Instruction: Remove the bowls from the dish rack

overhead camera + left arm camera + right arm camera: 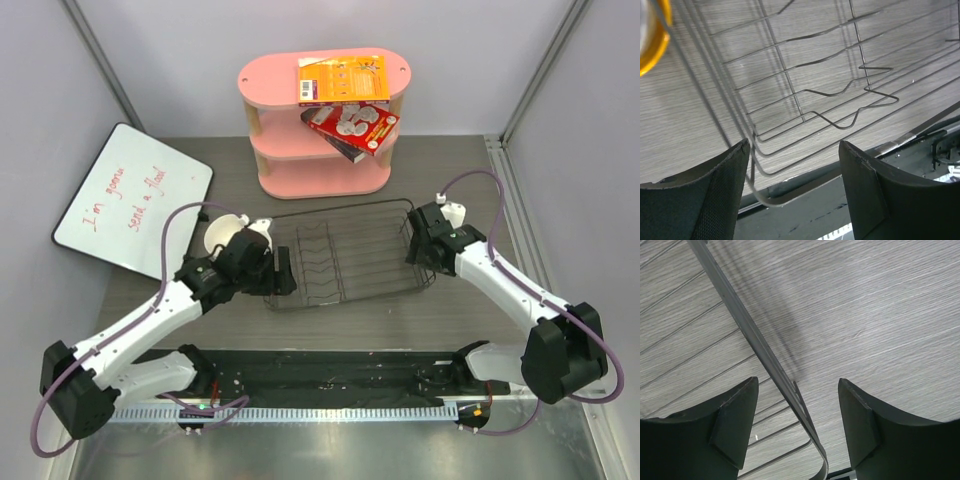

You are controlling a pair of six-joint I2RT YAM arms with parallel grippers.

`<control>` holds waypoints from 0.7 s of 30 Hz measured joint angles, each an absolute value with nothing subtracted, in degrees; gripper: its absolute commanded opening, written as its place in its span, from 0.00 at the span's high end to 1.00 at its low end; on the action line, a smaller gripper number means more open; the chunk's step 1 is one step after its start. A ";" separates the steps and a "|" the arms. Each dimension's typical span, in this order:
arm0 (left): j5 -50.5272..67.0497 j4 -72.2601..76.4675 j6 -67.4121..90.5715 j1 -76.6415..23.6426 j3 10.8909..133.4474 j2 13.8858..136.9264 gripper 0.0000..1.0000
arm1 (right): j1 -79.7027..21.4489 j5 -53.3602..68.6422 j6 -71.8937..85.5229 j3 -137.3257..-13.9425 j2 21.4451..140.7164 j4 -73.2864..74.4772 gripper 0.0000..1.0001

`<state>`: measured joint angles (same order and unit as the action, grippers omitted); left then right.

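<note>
The black wire dish rack (345, 255) stands mid-table and no bowl shows in it. A white bowl (221, 234) sits on the table left of the rack, partly hidden by my left wrist. A yellow-orange bowl rim (658, 44) shows at the top left of the left wrist view, outside the rack. The beige and dark red bowls are out of view. My left gripper (281, 272) is open over the rack's near left corner (765, 197), holding nothing. My right gripper (414, 250) is open, its fingers on either side of the rack's right rim (771, 365).
A pink three-tier shelf (320, 165) with red and orange boxes (345, 80) stands at the back. A whiteboard (130, 200) with red writing lies at the left. A black strip (330, 370) runs along the near table edge.
</note>
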<state>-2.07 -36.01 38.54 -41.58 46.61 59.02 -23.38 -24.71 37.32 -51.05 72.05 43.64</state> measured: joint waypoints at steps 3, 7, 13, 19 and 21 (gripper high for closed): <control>-4.67 -39.20 38.46 -42.00 49.06 57.89 0.28 | -23.35 -23.88 37.32 -50.54 72.05 43.09 0.34; -7.90 -42.33 38.30 -42.04 52.77 57.49 0.28 | -23.33 -22.79 37.39 -49.25 72.07 41.87 0.44; -10.15 -44.40 38.39 -42.04 52.34 60.23 0.29 | -23.22 -21.10 37.63 -46.57 72.47 40.56 0.58; -10.52 -44.36 38.76 -42.04 48.14 63.18 0.30 | -23.03 -18.41 36.01 -45.95 72.36 40.29 0.86; -11.64 -42.33 39.51 -41.80 47.46 63.81 0.31 | -24.05 -15.18 34.89 -45.95 71.72 39.66 0.87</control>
